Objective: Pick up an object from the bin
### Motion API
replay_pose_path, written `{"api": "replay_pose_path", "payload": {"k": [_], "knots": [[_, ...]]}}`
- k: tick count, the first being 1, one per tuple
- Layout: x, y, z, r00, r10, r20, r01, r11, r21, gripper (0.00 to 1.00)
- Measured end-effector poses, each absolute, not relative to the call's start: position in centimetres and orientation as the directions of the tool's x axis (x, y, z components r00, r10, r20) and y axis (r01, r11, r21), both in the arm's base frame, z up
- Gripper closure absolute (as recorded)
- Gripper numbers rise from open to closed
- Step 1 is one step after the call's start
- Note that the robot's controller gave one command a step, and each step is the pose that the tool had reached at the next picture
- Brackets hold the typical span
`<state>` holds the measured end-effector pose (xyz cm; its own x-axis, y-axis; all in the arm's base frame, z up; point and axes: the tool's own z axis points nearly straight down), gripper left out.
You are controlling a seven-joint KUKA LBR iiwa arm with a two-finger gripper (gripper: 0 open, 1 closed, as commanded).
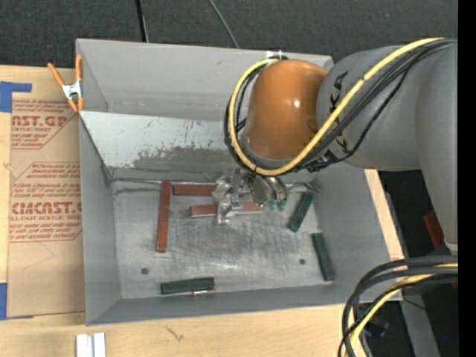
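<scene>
Arm (401, 103) above bin (95, 222): brown sticks (162, 216), green sticks (187, 286)

You have three red-brown sticks in the bin (97, 155): the long stick (163, 216) at left, a second stick (195, 190) and a third stick (204, 210) just right of its upper end. You have three dark green bars: a low bar (187, 286) below-right of the long stick, a middle bar (300, 213) and a far bar (322, 256) well right.
</scene>
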<state>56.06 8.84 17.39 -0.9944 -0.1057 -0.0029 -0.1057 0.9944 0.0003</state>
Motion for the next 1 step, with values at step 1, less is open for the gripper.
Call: {"api": "replay_pose_path", "payload": {"k": [1], "knots": [[55.88,8.67,16.31,-0.999,-0.040,0.001,-0.040,0.999,0.000,1.00]]}}
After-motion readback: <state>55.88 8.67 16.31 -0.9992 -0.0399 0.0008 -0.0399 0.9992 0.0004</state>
